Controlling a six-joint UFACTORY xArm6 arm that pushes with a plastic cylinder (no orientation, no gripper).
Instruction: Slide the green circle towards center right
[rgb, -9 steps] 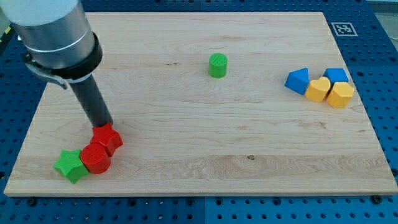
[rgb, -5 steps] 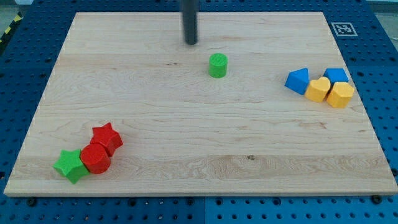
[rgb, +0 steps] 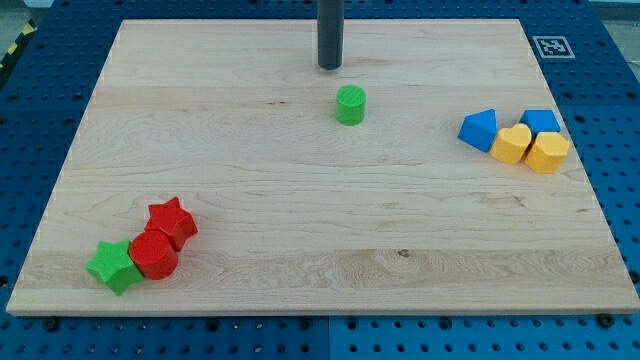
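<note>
Tip near the green circle

My tip (rgb: 330, 66) near green circle (rgb: 351, 105), toward the view's top-left; bare rod, touching nothing.

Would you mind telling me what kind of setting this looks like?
Probably a robotics lab bench: a wooden board on a blue perforated table, a fiducial marker, and my tip near the green circle.

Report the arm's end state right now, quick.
No gripper: the arm ends in a rod. My tip holds nothing, touches no block, and sits just toward the view's top-left of the green circle.
</note>
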